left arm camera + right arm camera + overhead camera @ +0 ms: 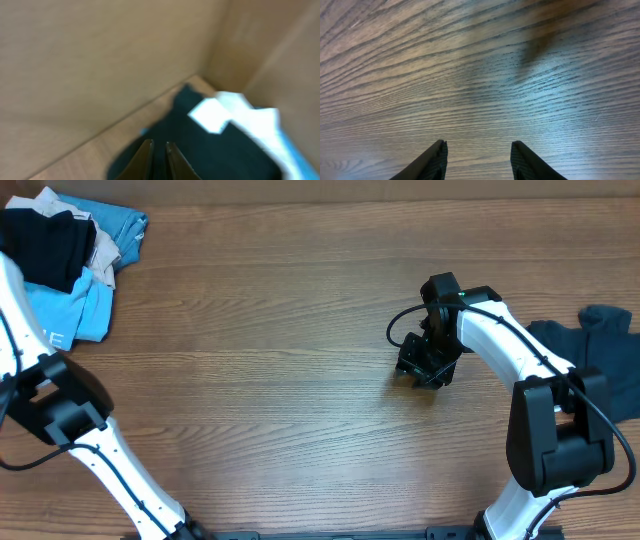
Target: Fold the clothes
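Observation:
A pile of clothes lies at the table's far left corner: a black garment (50, 245), a light blue one (75, 310), a teal one (112, 225) and a beige one (105, 252). A dark navy garment (600, 350) lies at the right edge. My left gripper (159, 143) has its fingers nearly together, with nothing seen between them, over a dark garment (200, 150) next to white (215, 115) and light blue cloth (295, 160); this view is blurred. My right gripper (479, 144) is open and empty over bare wood, right of the table's centre (415, 370).
The wooden table (260, 360) spans the overhead view. Tan flat surfaces (100, 60) fill the top of the left wrist view. The left arm (60, 400) runs up the left edge; the right arm (520, 350) reaches in from the lower right.

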You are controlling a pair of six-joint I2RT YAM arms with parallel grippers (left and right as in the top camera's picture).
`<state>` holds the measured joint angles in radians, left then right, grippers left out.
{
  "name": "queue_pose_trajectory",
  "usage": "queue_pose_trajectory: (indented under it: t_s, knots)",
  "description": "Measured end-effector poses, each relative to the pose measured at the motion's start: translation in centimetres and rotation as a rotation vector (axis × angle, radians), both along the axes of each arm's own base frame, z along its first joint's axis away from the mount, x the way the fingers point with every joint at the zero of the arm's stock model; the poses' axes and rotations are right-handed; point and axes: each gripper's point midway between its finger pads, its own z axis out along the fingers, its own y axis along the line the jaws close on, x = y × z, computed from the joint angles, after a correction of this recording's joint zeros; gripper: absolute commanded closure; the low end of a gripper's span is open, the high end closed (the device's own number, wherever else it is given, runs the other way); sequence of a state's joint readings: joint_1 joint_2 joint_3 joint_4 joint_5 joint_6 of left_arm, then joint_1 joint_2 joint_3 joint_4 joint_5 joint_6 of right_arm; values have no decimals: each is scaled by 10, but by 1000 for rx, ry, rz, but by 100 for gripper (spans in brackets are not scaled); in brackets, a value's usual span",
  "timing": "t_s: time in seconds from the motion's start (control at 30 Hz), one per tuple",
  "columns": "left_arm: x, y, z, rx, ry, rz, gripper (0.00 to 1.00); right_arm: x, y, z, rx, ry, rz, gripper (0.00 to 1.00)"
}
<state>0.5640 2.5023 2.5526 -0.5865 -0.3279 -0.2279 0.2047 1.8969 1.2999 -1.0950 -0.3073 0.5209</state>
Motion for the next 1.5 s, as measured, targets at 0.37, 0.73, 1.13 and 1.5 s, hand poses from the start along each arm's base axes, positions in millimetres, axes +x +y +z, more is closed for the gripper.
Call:
queue_pose_trajectory:
  t_s: [0.37, 0.73, 1.13, 1.5]
  knots:
    - [-1, 14, -85, -42, 22, -26, 80, 1, 1, 0, 0, 6, -24, 55]
    - [35, -34, 34, 84, -129, -145, 82, 2, 1, 0, 1, 1, -25, 55]
    - [39, -45, -104, -49, 139, -135, 68, -1, 0, 0, -2, 14, -27, 55]
    - [61, -83, -10, 56, -7, -202, 7, 2, 1, 0, 1, 2, -27, 54]
